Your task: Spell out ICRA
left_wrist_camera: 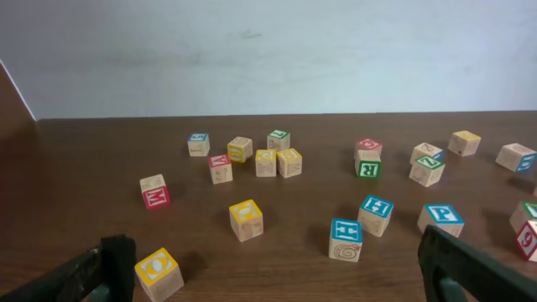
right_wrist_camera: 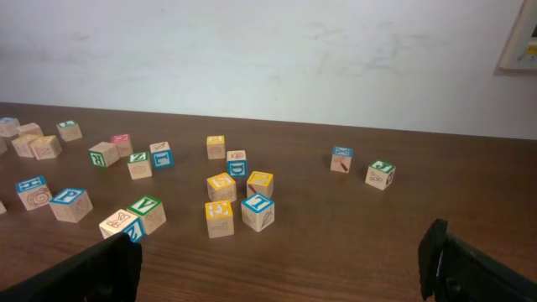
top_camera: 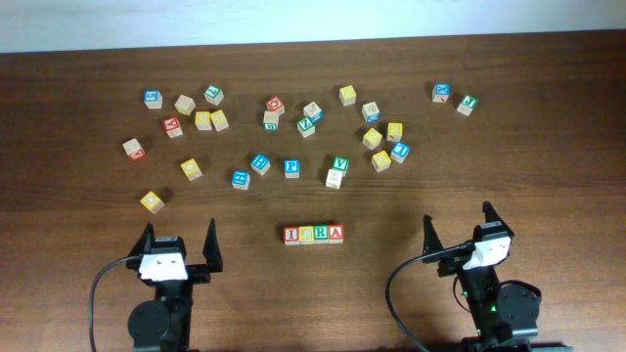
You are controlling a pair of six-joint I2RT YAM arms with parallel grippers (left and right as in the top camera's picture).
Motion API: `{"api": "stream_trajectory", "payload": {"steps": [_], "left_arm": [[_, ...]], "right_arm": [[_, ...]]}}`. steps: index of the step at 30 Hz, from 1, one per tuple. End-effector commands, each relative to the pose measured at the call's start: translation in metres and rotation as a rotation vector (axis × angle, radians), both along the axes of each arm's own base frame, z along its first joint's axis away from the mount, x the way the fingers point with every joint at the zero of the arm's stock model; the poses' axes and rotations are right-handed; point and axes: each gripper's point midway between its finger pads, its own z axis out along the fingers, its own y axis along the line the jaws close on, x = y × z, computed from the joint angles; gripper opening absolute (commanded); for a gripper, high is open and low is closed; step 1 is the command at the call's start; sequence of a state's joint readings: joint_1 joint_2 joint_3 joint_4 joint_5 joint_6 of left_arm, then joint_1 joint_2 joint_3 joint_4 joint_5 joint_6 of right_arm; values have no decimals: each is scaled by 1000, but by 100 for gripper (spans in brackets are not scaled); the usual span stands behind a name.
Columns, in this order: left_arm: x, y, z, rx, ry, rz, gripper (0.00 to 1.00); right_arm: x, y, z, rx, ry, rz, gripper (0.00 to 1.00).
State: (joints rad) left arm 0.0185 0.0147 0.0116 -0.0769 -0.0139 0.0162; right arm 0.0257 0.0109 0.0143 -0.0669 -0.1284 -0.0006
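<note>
overhead: red-framed i (top_camera: 291, 235), yellow c (top_camera: 306, 235), green r (top_camera: 321, 234) and red-framed a (top_camera: 335, 233) sit touching in one straight row that reads icra, on the robot's side of the blue p cube (top_camera: 291, 167) and well apart from it. judging by that, the spelling is done and nothing is left to place. left gripper (top_camera: 180, 230) and right gripper (top_camera: 458, 215) are both spread wide and empty, farther from the blue p cube than the row and off to either side. loose cubes (top_camera: 347, 94) are scattered beside and beyond the blue p cube. left wrist: left gripper (left_wrist_camera: 275, 252) splayed with nothing between the fingers, blue p cube (left_wrist_camera: 440, 218) ahead to the right, the icra row out of frame. right wrist: right gripper (right_wrist_camera: 284, 239) wide and empty, blue p cube (right_wrist_camera: 69, 201) far left, no row visible. surface is a dark brown wood-grain table (top_camera: 548, 176); behind it is a plain white wall (right_wrist_camera: 277, 50) with a pale panel (right_wrist_camera: 524, 38) at the top right.
</note>
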Motion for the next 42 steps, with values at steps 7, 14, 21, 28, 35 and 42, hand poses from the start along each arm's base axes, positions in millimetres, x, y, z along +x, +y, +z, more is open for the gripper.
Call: {"api": "stream_trajectory", "payload": {"steps": [7, 14, 21, 28, 35, 42], "left_arm": [[0, -2, -1, 9, -1, -14, 99], [0, -2, -1, 10, 0, -14, 99], [0, -2, -1, 10, 0, -14, 99], [0, -2, -1, 9, 0, -14, 99], [0, -2, -1, 10, 0, -14, 99], [0, -2, -1, 10, 0, -14, 99]], "right_arm": [[0, -2, -3, 0, 4, -12, 98], [0, -2, -3, 0, 4, -12, 98], [0, -2, -3, 0, 4, -12, 98], [1, -12, -4, -8, 8, -69, 98], [1, -12, -4, -7, 7, -65, 98], [1, -12, -4, -7, 7, -65, 98]]}}
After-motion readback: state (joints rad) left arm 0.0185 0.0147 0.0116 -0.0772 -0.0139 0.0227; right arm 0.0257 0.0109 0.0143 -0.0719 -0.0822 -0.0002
